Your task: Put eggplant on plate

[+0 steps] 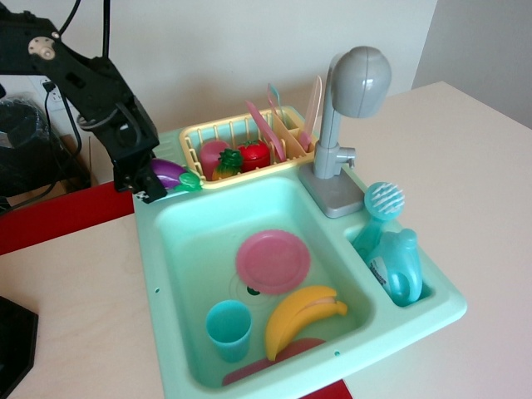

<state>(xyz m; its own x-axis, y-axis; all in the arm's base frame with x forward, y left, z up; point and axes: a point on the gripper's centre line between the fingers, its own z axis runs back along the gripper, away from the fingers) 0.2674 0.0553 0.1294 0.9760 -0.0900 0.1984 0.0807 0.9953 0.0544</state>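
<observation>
The small purple eggplant (169,174) with a green cap sits at the sink's back left corner, over the rim. My black gripper (148,180) is shut on its purple end, with the cap pointing right toward the dish rack. The round pink plate (273,261) lies flat in the middle of the teal sink basin (179,241), in front of and to the right of the gripper. The plate's top is bare.
A teal cup (229,329), a yellow banana (303,317) and a dark red flat piece (291,352) lie at the basin's front. A yellow dish rack (199,131) holds toy fruit and utensils. A grey faucet (357,83), a brush (383,201) and a teal bottle (396,266) stand to the right.
</observation>
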